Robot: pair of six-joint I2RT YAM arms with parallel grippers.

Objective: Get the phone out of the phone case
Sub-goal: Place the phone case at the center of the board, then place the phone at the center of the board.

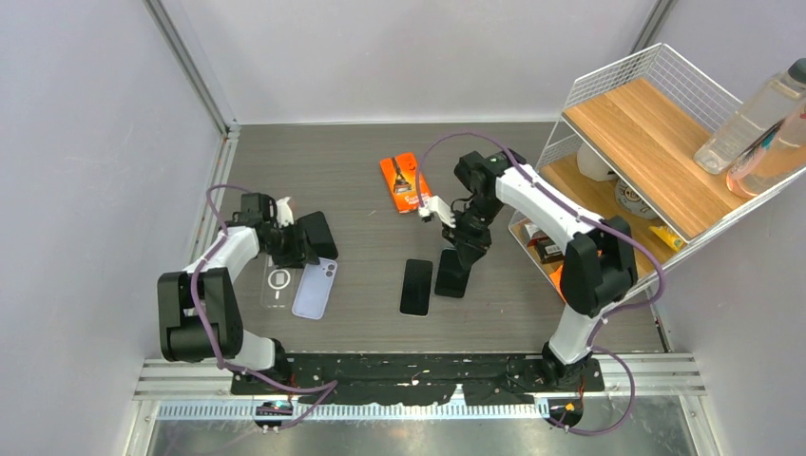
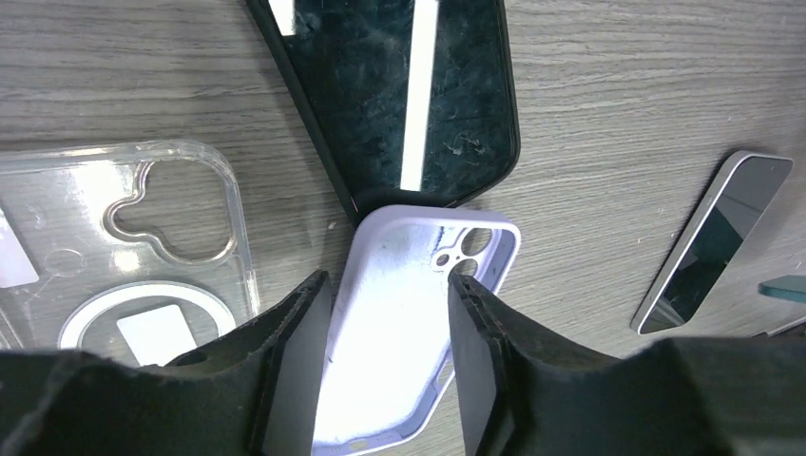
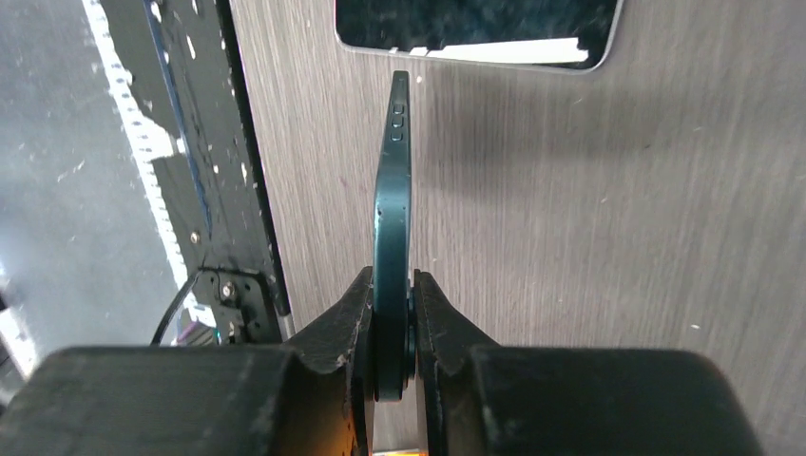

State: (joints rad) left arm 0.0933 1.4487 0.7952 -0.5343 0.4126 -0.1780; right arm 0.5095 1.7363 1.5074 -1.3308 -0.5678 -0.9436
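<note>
Nothing here can be read. The orange packet (image 1: 403,182) lying on the surface (image 1: 361,152) carries some dark and white print, but it is too small to make out. The clear case (image 2: 124,256) has a white sticker (image 2: 152,334) inside its ring, and that sticker is blank. The packets on the lower shelf (image 1: 545,249) of the wire rack show bits of colored labeling, too small and too crowded to tell letters from pattern. The bottles (image 1: 746,119) on the top shelf show no lettering that I can pick out.
</note>
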